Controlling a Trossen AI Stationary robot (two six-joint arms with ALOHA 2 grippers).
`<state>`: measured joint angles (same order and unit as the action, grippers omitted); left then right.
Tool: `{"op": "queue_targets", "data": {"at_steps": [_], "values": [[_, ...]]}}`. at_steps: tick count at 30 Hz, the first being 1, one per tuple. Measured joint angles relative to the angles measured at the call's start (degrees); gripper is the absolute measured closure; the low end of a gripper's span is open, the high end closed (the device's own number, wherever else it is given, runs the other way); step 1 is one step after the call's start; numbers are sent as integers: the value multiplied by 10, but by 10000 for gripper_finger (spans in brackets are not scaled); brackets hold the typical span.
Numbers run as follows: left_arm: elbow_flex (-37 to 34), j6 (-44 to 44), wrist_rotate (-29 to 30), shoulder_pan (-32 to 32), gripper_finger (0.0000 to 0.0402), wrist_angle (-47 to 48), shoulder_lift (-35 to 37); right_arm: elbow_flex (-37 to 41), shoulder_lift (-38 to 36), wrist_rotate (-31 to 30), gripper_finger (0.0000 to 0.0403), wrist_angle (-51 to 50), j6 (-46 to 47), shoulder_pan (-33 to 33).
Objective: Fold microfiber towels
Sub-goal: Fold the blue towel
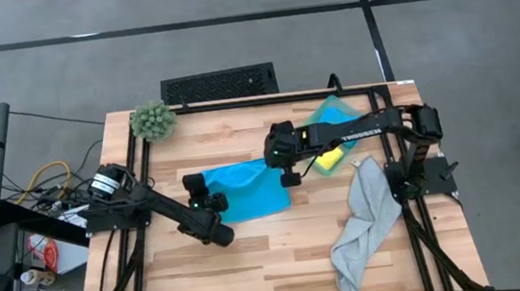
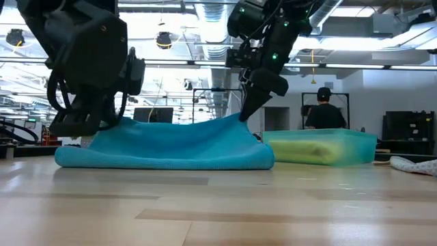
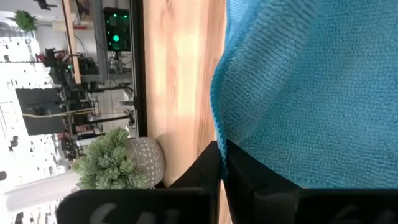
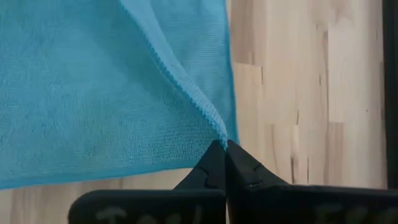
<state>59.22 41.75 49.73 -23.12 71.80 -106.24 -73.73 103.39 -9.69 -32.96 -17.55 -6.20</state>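
A bright blue towel (image 1: 243, 188) lies in the middle of the table, its lower layer resting on the wood; in the low view (image 2: 171, 147) its top sags between two raised ends. My left gripper (image 1: 199, 189) is shut on its left end. My right gripper (image 1: 289, 173) is shut on its right end. A yellow towel (image 1: 329, 160) lies in the green bin (image 1: 334, 116). A pale grey towel (image 1: 365, 222) lies crumpled at the right front. The second blue towel lies in the green bin too. My left gripper pinches the blue towel's left edge (image 3: 217, 140) between its two fingers; one layer or several, I cannot tell. The end is raised a little off the table, and the cloth sags from it. My right gripper pinches a corner of the blue towel's hemmed edge (image 4: 219, 132) between its two fingertips, from above, pointing down (image 2: 247, 109). The corner is lifted clear of the table, and the cloth slopes down from it to the rest of the towel.
A fuzzy green plant in a pot (image 1: 153, 121) stands at the table's far left corner. A dark keyboard-like thing (image 1: 219, 83) lies beyond the far edge. A person (image 2: 321, 113) stands in the room behind. Bare wood shows along the near edge (image 1: 254, 272).
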Motion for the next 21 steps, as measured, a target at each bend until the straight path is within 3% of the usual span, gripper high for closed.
{"op": "queue_targets", "data": {"at_steps": [17, 21], "values": [[-3, 14, 11, 15, 401, -12, 0, 0, 0, 50, 384, 33, 10, -34], [-3, 16, -10, 20, 384, -27, 0, 0, 0, 52, 376, 37, 11, -33]]}}
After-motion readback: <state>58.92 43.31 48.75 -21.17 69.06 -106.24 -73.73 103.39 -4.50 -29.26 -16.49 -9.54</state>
